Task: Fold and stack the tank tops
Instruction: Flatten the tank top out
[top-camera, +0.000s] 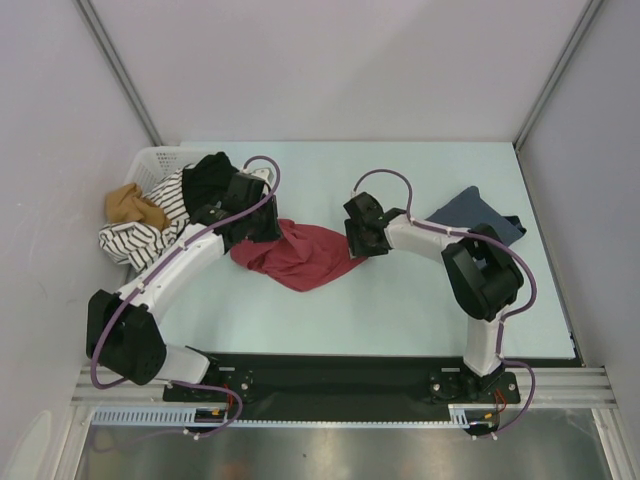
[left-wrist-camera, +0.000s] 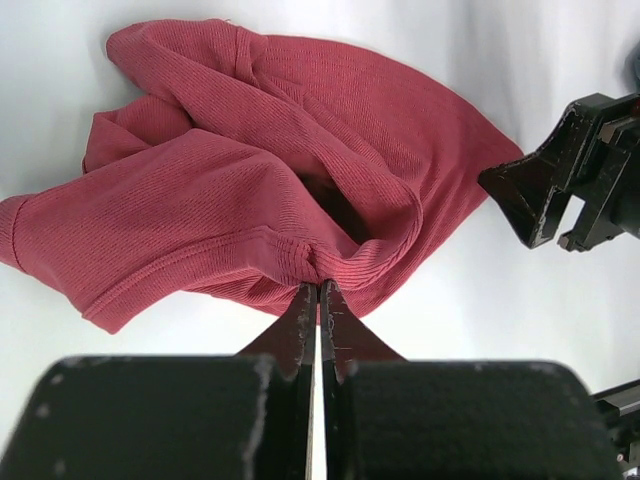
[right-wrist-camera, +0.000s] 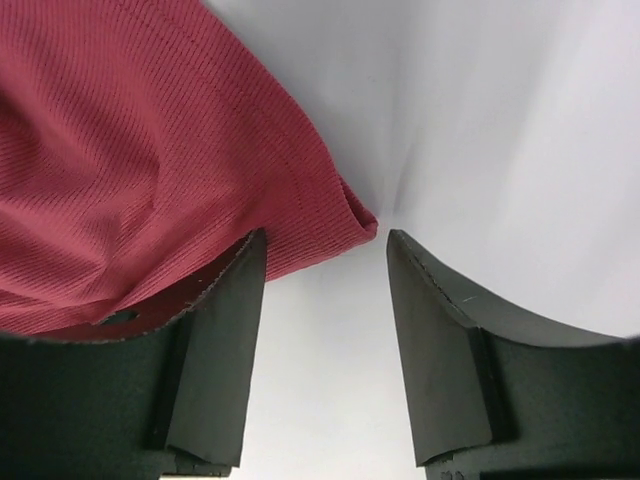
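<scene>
Clamping red tank top hem, left jaws; right jaws apart at its corner; clothes basket far-left.

A white basket is set at the table's far left. A striped cloth, a tan cloth and a black cloth are heaped in it.

Bright even overhead light, soft shadows, sharp views, near foreground slightly blurred

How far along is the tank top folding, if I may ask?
The blue-grey tank top looks folded, nothing stacked yet. In hand: left gripper pinches the crumpled red tank top; right gripper open at its corner. Left: folding the red one and those in the basket, then stacking them with the blue-grey one.
</scene>
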